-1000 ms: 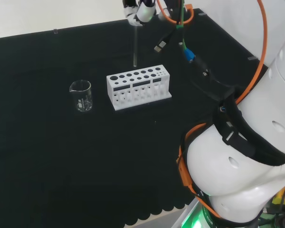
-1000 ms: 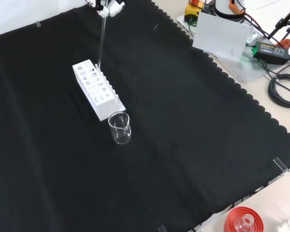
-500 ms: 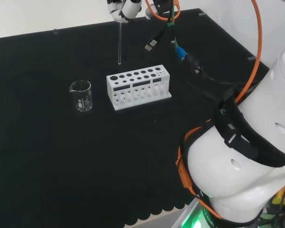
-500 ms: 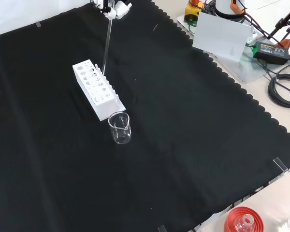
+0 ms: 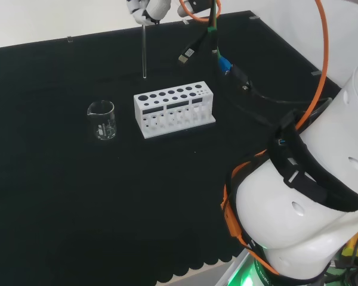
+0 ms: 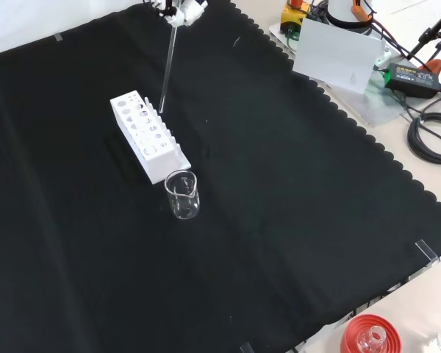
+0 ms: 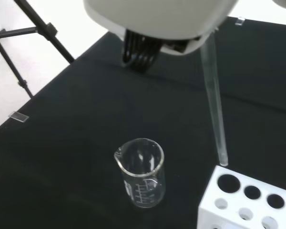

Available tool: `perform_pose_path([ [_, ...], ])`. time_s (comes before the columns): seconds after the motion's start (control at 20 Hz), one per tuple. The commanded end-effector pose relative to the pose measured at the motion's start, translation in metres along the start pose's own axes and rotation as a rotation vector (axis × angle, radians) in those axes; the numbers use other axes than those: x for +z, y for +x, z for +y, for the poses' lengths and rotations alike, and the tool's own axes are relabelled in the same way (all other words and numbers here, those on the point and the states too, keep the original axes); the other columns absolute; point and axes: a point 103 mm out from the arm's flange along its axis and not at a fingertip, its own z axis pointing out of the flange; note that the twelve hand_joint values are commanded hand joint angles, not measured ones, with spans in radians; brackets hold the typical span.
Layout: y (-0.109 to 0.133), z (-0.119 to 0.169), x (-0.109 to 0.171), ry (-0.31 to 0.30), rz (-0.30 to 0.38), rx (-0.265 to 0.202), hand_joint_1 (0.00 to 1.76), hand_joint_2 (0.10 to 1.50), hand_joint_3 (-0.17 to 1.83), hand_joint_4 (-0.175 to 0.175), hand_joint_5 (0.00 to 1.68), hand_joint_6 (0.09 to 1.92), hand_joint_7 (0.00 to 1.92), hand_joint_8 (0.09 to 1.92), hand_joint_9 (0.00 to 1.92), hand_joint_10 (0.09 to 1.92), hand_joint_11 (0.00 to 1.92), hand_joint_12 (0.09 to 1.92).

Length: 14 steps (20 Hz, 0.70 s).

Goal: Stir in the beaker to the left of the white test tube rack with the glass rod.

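- Standing nearest in the front view, the beaker (image 6: pixel 182 195) sits upright on the black cloth (image 6: pixel 279 191), just off the near end of the white test tube rack (image 6: pixel 148 137); it looks empty, though clear liquid would be hard to see.
- In the head view the beaker (image 5: pixel 101 120) lies at about nine o'clock from the rack (image 5: pixel 173 109), a small gap between them.
- Farther back, the glass rod (image 6: pixel 166 68) hangs nearly upright in the air, its lower tip well above the rack's near end, touching nothing.
- At the far edge of the front view, the hand (image 6: pixel 182 9) holds the rod's upper end; the fingers seem closed on it, though little of them shows.
- Over the last second the rod has travelled: in the head view it (image 5: pixel 144 50) has shifted from about twelve o'clock of the rack's middle to twelve o'clock of its left end, toward the beaker.
- The wrist view agrees: the rod (image 7: pixel 214 107) hangs beside the rack's corner (image 7: pixel 250 200), with the beaker (image 7: pixel 142 171) close ahead.
- Judged from this, the carry is partly done; the rod is not yet over the beaker's mouth, and lowering and stirring remain.
- Aligning over the narrow rim would need care, lest the tip tap the glass.
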Motion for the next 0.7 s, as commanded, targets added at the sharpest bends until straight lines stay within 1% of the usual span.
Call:
perform_pose_path([
  [0.05, 0.011, 0.007, 0.0, -0.011, 0.005, -0.031, 1.32, 0.57, 0.89, -0.175, 1.11, 0.85, 1.31, 0.95, 1.68, 0.58, 1.6, 0.74],
  [0.45, 0.031, 0.022, -0.001, -0.022, 0.022, -0.076, 1.32, 0.57, 0.89, -0.175, 1.11, 0.85, 1.31, 0.95, 1.68, 0.58, 1.6, 0.74],
  [0.7, 0.043, 0.029, 0.004, -0.014, 0.026, -0.099, 1.32, 0.57, 0.89, -0.175, 1.11, 0.85, 1.31, 0.95, 1.68, 0.58, 1.6, 0.73],
])
